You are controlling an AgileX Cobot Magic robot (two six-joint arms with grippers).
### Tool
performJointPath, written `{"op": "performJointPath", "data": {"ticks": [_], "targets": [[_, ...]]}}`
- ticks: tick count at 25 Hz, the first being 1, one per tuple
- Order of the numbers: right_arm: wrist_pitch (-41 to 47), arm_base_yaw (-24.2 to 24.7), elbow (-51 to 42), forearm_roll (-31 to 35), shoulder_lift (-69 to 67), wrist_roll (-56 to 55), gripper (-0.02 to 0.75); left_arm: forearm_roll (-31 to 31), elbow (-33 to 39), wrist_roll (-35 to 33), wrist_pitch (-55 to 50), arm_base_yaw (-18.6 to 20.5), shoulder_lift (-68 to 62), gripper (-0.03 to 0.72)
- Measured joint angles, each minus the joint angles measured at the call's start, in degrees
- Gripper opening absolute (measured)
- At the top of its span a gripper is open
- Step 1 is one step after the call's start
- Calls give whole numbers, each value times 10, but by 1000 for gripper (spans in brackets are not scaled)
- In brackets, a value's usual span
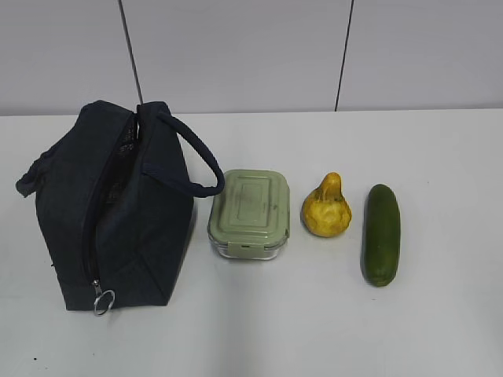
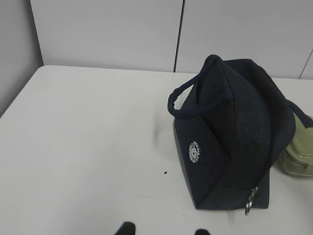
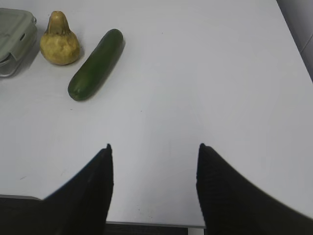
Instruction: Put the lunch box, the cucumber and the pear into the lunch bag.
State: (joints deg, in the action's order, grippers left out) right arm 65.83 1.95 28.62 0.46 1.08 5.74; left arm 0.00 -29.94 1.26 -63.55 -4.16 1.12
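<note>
The dark navy lunch bag stands at the left of the table, its zip running down the front to a metal ring pull. Right of it come the lunch box with its sage-green lid, the yellow pear and the dark green cucumber, all in a row. Neither arm shows in the exterior view. In the left wrist view the lunch bag lies ahead to the right; my left gripper is open over bare table. My right gripper is open and empty, with the cucumber, pear and lunch box far ahead to its left.
The white table ends at a grey panelled wall behind. Its near edge shows beneath my right gripper. A small dark speck lies on the table left of the bag.
</note>
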Motion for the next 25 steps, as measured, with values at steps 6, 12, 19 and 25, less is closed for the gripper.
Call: {"op": "performJointPath", "data": {"ticks": [6, 12, 19, 25], "targets": [[0, 0, 0, 0, 0, 0, 427, 0, 0, 0, 0, 0, 0, 237], [0, 0, 0, 0, 0, 0, 427, 0, 0, 0, 0, 0, 0, 237], [0, 0, 0, 0, 0, 0, 427, 0, 0, 0, 0, 0, 0, 237], [0, 0, 0, 13, 0, 0, 427, 0, 0, 0, 0, 0, 0, 237]]}}
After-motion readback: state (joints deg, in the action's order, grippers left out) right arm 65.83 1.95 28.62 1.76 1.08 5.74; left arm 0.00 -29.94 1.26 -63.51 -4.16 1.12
